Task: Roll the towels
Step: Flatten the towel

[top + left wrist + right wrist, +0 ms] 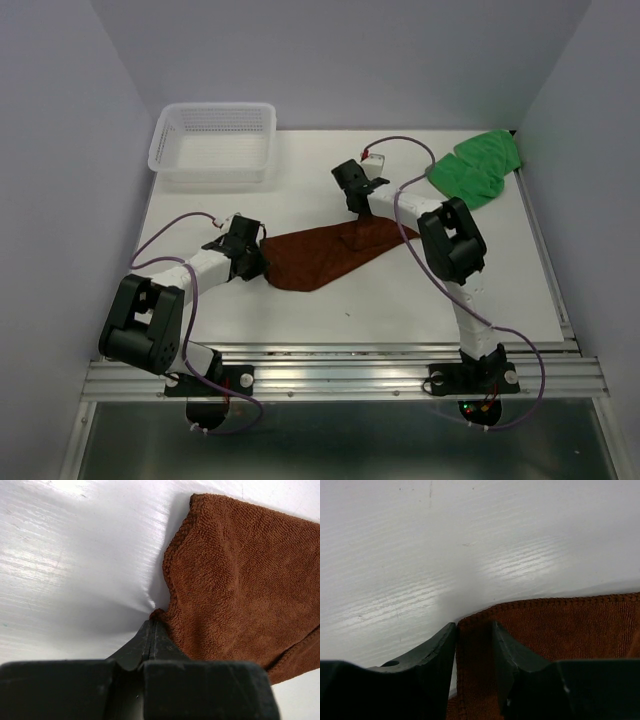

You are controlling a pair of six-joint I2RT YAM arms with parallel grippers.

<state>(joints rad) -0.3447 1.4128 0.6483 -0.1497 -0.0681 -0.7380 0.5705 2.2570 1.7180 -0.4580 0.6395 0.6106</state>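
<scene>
Left gripper pinching brown towel edge, wrist view — visible overhead

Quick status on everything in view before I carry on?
brown towel: spread out, unrolled, pinched at one edge
green towel: crumpled, untouched, far right corner
white basket: upright, far left corner
left gripper: shut on brown towel
right gripper: closing on brown towel

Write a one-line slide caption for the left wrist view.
Left gripper shut on the edge of the rust-brown towel, which lies on the white table.
</scene>
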